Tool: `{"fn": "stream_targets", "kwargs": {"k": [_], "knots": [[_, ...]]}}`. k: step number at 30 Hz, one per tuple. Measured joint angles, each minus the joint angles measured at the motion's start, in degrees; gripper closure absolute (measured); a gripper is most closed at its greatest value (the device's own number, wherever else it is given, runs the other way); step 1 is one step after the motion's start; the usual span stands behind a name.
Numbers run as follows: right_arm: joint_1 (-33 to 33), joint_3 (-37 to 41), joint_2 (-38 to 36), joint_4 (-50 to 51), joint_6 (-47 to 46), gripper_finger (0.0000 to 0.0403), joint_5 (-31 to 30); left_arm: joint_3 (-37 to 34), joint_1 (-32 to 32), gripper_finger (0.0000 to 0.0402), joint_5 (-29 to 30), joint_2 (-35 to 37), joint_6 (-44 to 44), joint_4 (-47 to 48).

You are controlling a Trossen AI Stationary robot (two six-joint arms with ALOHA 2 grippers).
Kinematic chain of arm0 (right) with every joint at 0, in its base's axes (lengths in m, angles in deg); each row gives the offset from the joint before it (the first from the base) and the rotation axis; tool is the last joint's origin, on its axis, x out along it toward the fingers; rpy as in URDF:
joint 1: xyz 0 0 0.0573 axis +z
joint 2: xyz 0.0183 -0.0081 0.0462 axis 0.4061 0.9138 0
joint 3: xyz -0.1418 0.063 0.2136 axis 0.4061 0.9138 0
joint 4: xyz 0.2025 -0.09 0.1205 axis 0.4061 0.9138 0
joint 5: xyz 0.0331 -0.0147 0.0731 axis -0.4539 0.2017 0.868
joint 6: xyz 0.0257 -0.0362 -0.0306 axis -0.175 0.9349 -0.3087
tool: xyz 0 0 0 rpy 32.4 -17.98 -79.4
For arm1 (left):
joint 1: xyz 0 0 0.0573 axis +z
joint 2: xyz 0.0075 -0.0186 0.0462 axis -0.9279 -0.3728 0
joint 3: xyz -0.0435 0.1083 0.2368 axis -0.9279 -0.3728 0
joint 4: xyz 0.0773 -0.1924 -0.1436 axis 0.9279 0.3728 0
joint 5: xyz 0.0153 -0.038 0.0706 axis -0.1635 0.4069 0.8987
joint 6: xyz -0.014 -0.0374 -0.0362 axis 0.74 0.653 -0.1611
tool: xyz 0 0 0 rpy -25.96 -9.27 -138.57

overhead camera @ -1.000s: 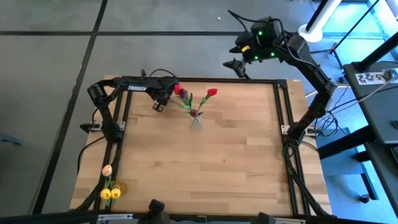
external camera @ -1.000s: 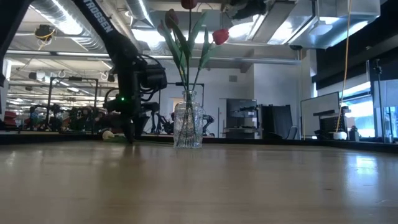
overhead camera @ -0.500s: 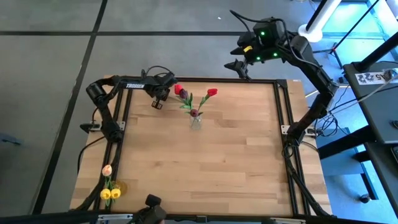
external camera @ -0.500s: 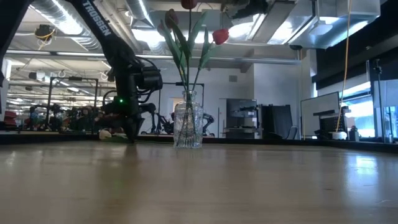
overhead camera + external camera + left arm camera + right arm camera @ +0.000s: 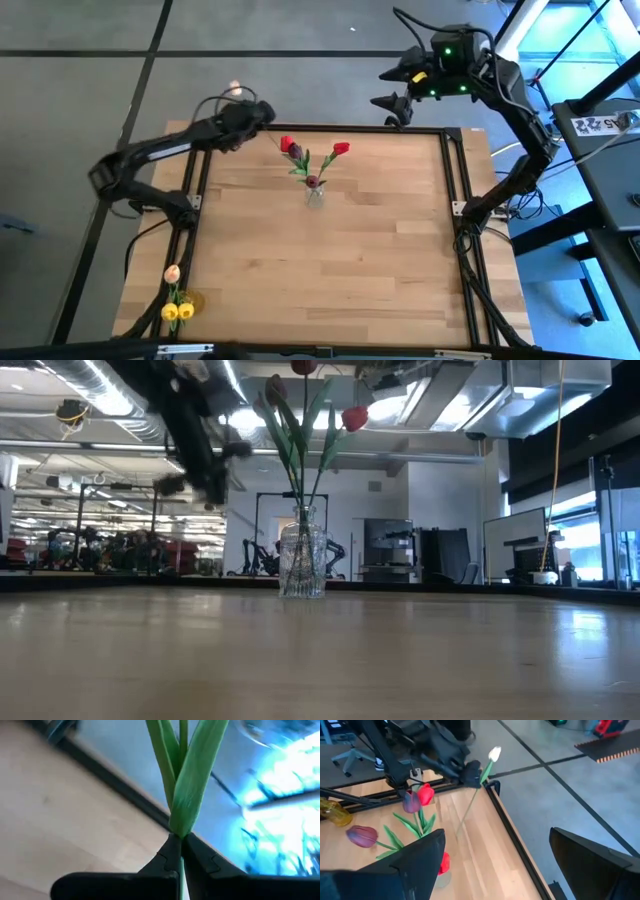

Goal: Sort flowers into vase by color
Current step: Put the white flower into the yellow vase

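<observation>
A: Holding a cream tulip [image 5: 494,754] by its stem, the left end effector [image 5: 179,851] is now clamped shut; a second ago it stood open beside the clear vase [image 5: 315,193].

B: Position?

A: Lifted at the desk's [image 5: 330,270] far-left edge. The vase keeps its red tulips [image 5: 288,144]. The yellow flowers [image 5: 178,311] wait near-left.

B: Right end effector [image 5: 392,88]?

A: Wide open, empty, beyond the far edge. Cream likely belongs with the yellows.
</observation>
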Motion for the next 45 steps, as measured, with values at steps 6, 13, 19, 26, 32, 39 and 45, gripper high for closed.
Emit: {"fn": "stream_targets", "kwargs": {"k": [6, 13, 19, 26, 32, 39, 45], "knots": [[0.0, 0.0, -0.1, -0.8, 0.0, 0.0047, 2.2, 0.0, -4.2, 0.0397, 0.1, 14.0, -16.8, 0.2], [0.0, 0.0, -0.1, -0.9, 0.0, 0.0047, 2.5, 0.1, -8.0, 0.0399, -0.5, 25.4, -36.8, 4.4], [1.5, 0.0, -0.1, -1.7, 0.1, 0.0047, 2.6, 0.1, -10.4, 0.0400, -2.2, 32.7, -40.5, 5.4], [11.6, 0.0, -0.1, -10.9, -1.9, 0.0047, 0.6, 0.1, -15.8, 0.0389, -19.1, 45.4, -54.8, 7.9], [23.9, 0.0, 0.1, -18.9, -7.0, 0.0047, -9.9, 0.2, -18.6, 0.0397, -42.2, 55.2, -56.9, 8.6], [33.5, 0.0, 1.5, -21.6, -18.8, 0.0047, -21.4, 0.2, -19.2, 0.0398, -61.8, 61.2, -56.5, 9.0], [38.6, 0.0, 3.2, -22.7, -28.1, 0.0047, -33.0, 0.2, -19.2, 0.0398, -72.1, 64.7, -58.0, 9.1]]}}
